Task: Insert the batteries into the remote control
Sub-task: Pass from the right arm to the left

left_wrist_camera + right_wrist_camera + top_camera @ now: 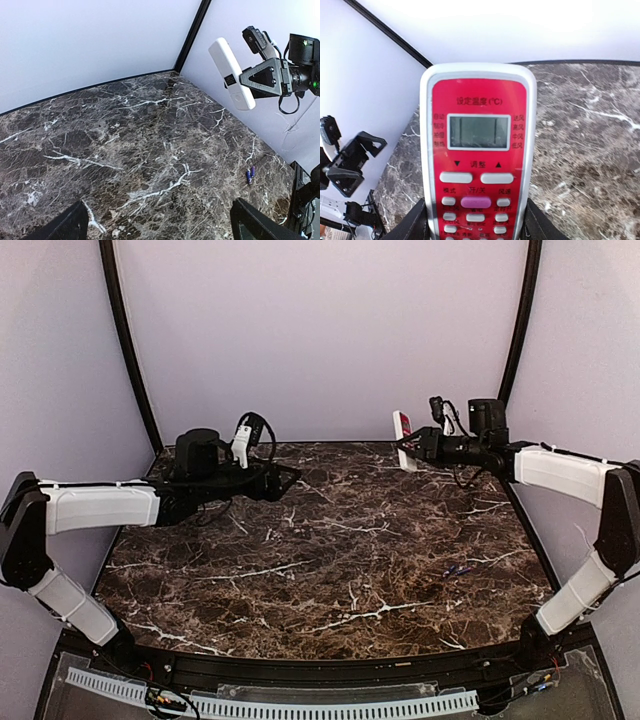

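Right wrist: remote control (477,150) in tool (477,227)

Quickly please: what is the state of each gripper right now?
Left gripper: open, holding nothing.
Right gripper: closed on the remote control, held above the table.

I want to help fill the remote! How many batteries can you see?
2. Both batteries lie side by side on the marble table, toward its right side; others may be hidden.
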`<state>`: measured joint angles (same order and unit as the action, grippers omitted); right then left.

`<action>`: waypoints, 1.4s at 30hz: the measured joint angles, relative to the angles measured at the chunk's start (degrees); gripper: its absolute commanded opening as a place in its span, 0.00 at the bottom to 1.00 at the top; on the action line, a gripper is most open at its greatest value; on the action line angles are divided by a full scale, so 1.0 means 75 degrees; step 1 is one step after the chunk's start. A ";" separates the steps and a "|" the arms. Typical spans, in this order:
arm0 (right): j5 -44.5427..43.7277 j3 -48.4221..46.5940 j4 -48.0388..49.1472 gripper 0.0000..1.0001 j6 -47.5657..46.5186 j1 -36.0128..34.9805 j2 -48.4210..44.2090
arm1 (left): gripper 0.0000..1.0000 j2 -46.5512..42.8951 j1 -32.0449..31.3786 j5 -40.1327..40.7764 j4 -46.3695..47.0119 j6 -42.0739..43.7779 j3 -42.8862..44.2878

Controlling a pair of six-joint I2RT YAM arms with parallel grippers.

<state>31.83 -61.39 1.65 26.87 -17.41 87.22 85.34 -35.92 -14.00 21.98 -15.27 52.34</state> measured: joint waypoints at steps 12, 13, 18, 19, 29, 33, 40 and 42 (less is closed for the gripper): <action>-0.1259 -0.0734 0.1574 0.47 0.1399 -0.1932 0.0262 | 0.93 0.0729 -0.1434 0.1000 0.0504 0.0134 0.0778; -0.1355 -0.0734 0.1664 0.47 0.1469 -0.2049 0.0318 | 0.93 0.0828 -0.1530 0.1058 0.0513 0.0184 0.0883; -0.1792 -0.0734 0.1964 0.47 0.1708 -0.2498 0.0589 | 0.91 0.1061 -0.1763 0.1195 0.0557 0.0350 0.1160; -0.1842 -0.0734 0.2020 0.47 0.1719 -0.2559 0.0618 | 0.91 0.1093 -0.1786 0.1207 0.0568 0.0364 0.1215; -0.2159 -0.0734 0.2413 0.46 0.1891 -0.3048 0.0807 | 0.81 0.1300 -0.1792 0.1507 0.0752 0.0434 0.1457; -0.2250 -0.0729 0.2518 0.46 0.1906 -0.3098 0.0807 | 0.79 0.1323 -0.1789 0.1821 0.0784 0.0443 0.1495; -0.2247 -0.0720 0.2521 0.45 0.1649 -0.3095 0.0804 | 0.94 0.1256 -0.1789 0.1950 0.0784 0.0851 0.1483; -0.2256 -0.0694 0.2498 0.45 0.1478 -0.3095 0.0796 | 0.94 0.1075 -0.1786 0.1853 0.0723 0.0994 0.1408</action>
<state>14.92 -66.59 20.38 37.95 -40.62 93.19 93.41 -49.32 -0.10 27.40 -7.81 62.89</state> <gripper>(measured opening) 0.549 0.938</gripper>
